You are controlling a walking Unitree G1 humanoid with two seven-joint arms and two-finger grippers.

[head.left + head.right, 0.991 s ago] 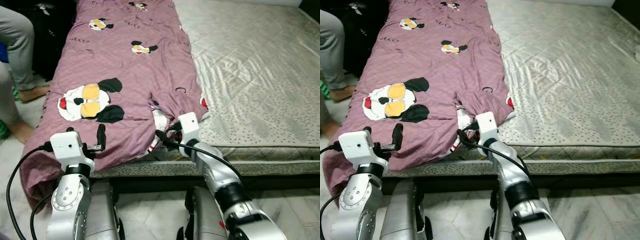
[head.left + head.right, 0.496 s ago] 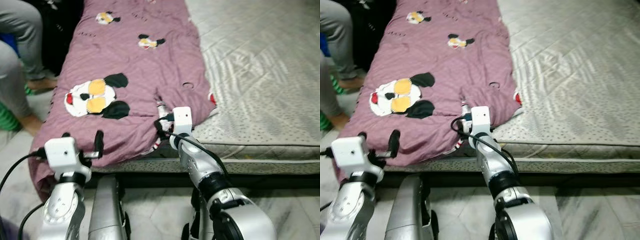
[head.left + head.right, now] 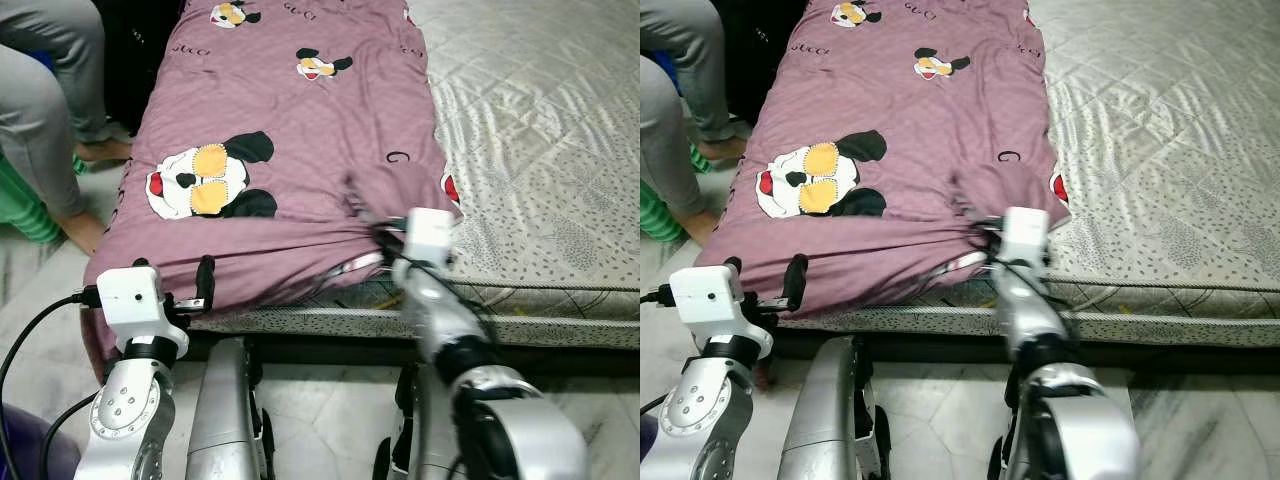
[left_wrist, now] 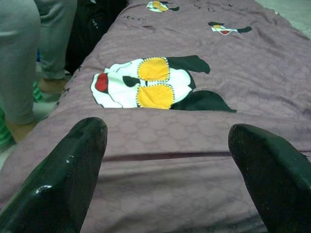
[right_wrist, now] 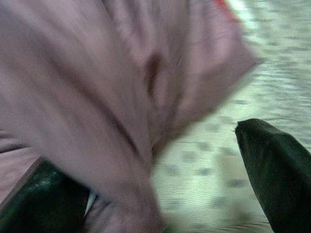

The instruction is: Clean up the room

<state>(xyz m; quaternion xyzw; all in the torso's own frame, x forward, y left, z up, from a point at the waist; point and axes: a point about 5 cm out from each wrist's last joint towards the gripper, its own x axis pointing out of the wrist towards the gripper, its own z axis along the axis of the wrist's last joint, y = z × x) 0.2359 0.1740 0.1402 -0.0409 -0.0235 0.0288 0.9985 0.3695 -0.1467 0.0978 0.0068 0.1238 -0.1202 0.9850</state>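
Note:
A purple blanket (image 3: 290, 140) printed with cartoon mice covers the left strip of the bed and hangs over its front edge. My left gripper (image 4: 167, 128) is open just before the blanket's front left edge, its fingers (image 3: 205, 280) spread with nothing between them. My right gripper (image 3: 385, 240) is at the bunched fold on the blanket's front right corner. In the blurred right wrist view its fingers (image 5: 277, 170) stand wide apart with a fold of the blanket (image 5: 112, 111) between them.
The bare grey quilted mattress (image 3: 540, 120) takes up the right of the bed, with its dark frame (image 3: 560, 335) below. A person's legs (image 3: 50, 110) stand at the left beside the bed, next to a green object (image 3: 20, 205). Pale tiled floor (image 3: 320, 420) lies below.
The head camera has swung, shifting the whole scene right. The right gripper stays at the blanket's bunched corner; the front edge now looks drawn into a flatter fold with less white lining showing.

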